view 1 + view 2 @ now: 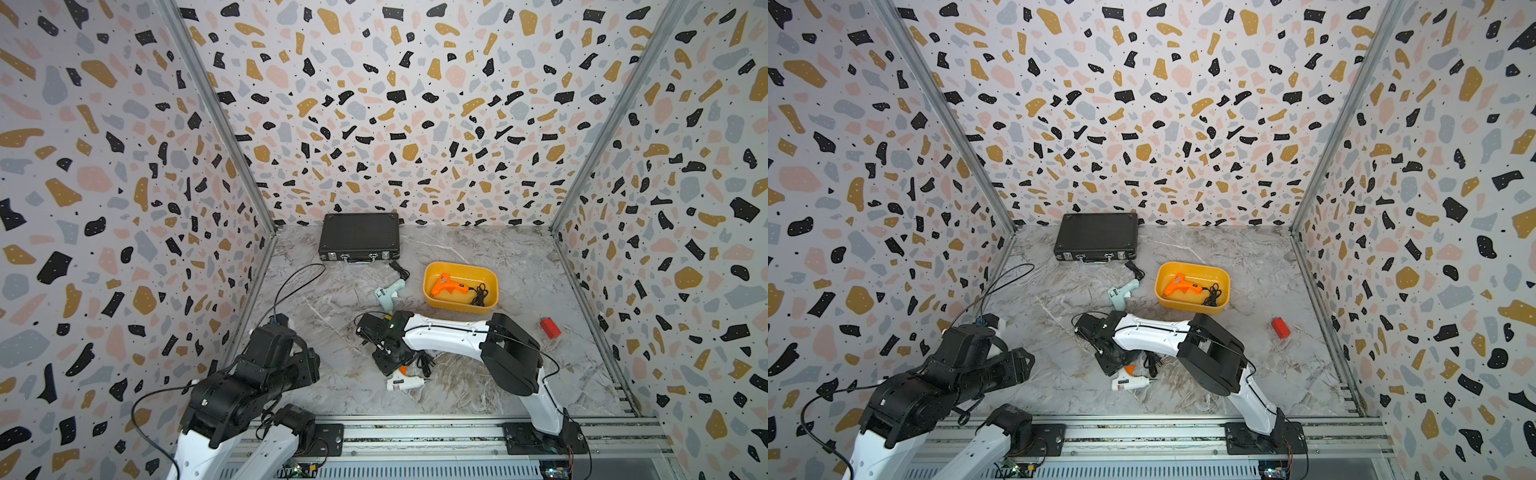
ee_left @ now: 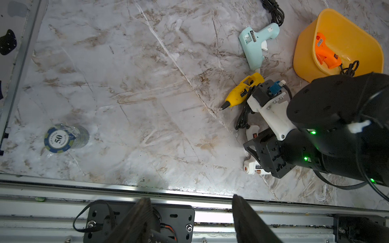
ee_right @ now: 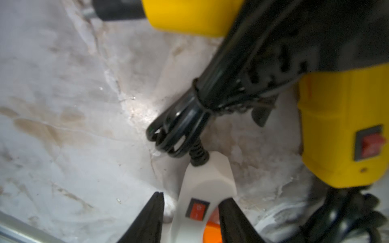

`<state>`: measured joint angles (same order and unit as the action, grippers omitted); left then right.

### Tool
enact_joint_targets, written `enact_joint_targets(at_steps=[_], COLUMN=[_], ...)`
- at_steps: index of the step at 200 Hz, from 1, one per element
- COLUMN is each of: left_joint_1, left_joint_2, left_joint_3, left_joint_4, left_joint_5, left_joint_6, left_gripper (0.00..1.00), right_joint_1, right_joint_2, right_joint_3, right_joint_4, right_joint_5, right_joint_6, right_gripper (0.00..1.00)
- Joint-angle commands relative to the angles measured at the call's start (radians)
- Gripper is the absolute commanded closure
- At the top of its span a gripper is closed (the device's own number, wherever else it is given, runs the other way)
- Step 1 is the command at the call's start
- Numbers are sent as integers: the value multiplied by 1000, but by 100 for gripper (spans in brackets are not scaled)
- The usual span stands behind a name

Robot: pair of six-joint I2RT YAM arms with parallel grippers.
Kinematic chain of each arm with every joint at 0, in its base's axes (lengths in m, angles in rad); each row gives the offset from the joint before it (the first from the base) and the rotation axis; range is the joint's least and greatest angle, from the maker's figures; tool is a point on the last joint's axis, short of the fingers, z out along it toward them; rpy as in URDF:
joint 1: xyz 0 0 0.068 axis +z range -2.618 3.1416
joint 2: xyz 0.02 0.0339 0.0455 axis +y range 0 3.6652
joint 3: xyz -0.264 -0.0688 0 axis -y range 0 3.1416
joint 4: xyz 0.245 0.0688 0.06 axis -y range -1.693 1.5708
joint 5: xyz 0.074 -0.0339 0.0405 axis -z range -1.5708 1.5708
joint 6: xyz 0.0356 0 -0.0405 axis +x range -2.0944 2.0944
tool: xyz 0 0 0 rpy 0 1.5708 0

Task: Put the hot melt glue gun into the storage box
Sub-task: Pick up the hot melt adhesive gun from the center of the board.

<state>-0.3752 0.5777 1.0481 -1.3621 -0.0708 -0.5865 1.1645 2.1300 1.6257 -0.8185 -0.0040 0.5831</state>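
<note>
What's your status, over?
Left end effector open, empty. Right end effector open, straddling white glue gun handle. Orange glue gun already in storage box. Yellow glue gun, cord bundle close beside.

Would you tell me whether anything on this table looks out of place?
Yes: a stack of poker chips sits alone near the front rail, and a small red object lies apart on the robot's right; both seem unrelated strays.

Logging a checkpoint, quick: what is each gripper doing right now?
Left gripper: open, holding nothing.
Right gripper: open, jaws astride the white glue gun at its handle, a gap showing on one side.
</note>
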Motion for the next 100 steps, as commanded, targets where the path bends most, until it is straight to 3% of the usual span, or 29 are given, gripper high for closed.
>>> enact_joint_targets(at_steps=[1, 44, 59, 100], left_joint_1=[-3, -3, -2, -2], left_joint_2=[9, 35, 41, 66], left_joint_3=[33, 52, 61, 87], left_joint_4=[-2, 12, 12, 30], left_joint_5=[-33, -41, -50, -24], left_joint_6=[40, 77, 96, 125], left_gripper=[35, 34, 34, 33], right_joint_1=[-3, -10, -12, -32], right_joint_2=[-13, -100, -159, -352], right_joint_3=[10, 10, 37, 91], right_joint_4=[-41, -94, -151, -274], right_joint_5=[7, -26, -45, -132], right_joint_6=[36, 28, 23, 114], right_gripper=[63, 95, 100, 100])
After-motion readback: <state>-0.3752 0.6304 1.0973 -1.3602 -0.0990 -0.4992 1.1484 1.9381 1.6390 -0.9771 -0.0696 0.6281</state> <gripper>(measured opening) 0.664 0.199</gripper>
